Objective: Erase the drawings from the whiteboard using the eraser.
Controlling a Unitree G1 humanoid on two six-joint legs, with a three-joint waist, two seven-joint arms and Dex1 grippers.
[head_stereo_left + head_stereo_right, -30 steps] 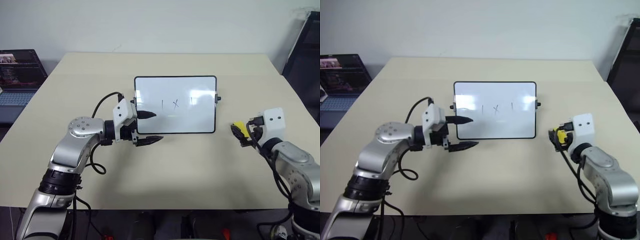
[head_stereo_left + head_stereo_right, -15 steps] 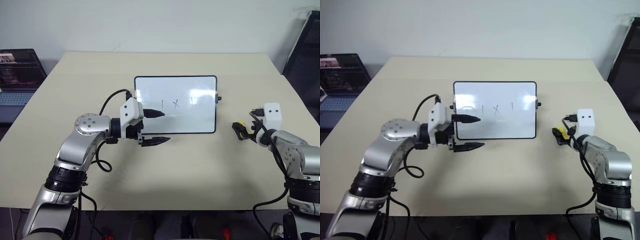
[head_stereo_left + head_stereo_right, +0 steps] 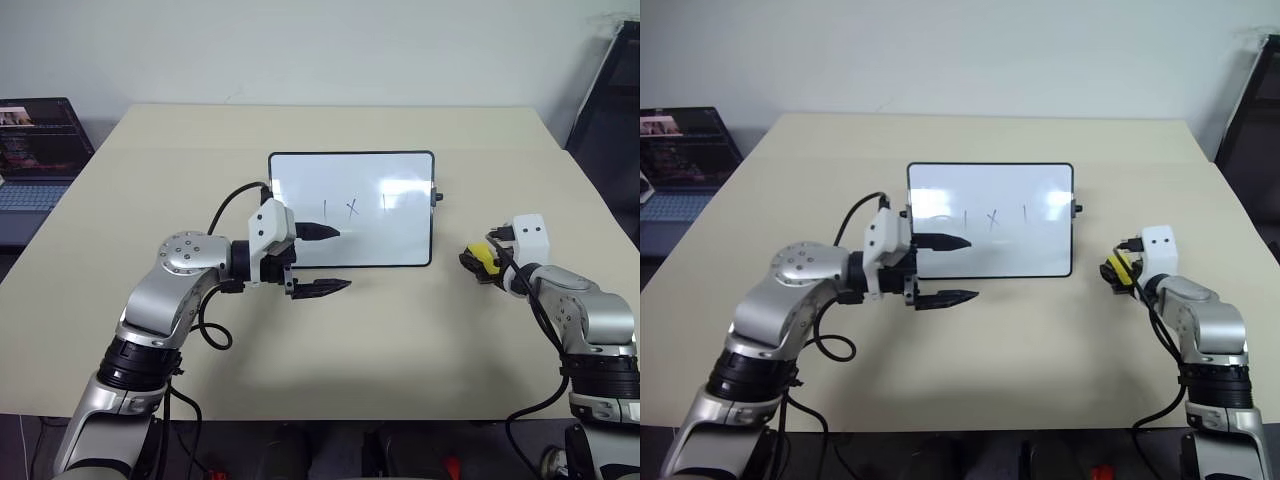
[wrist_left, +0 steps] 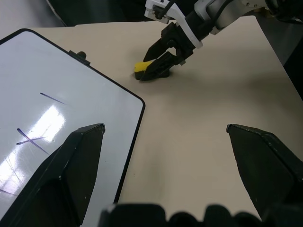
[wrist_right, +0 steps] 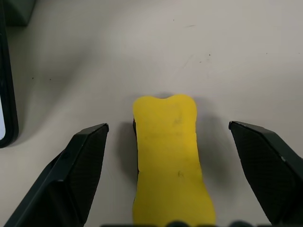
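Right gripper (image 5: 165,208) sits low on the matte beige worktop (image 3: 400,340), fingers spread wide either side of the eraser (image 5: 165,161), a waisted yellow block lying flat, not pinched. Left gripper (image 3: 328,259) points sideways, open and empty, over the glossy whiteboard (image 3: 400,240)'s corner; drawings (image 3: 351,208) beyond.

Even, bright overhead light fills the scene. A pale glare patch sits on the whiteboard (image 3: 350,210), brighter in the left wrist view. Soft shadows fall on the table (image 3: 400,340); the eraser (image 5: 166,156) casts a faint dark rim. Focus is sharp.
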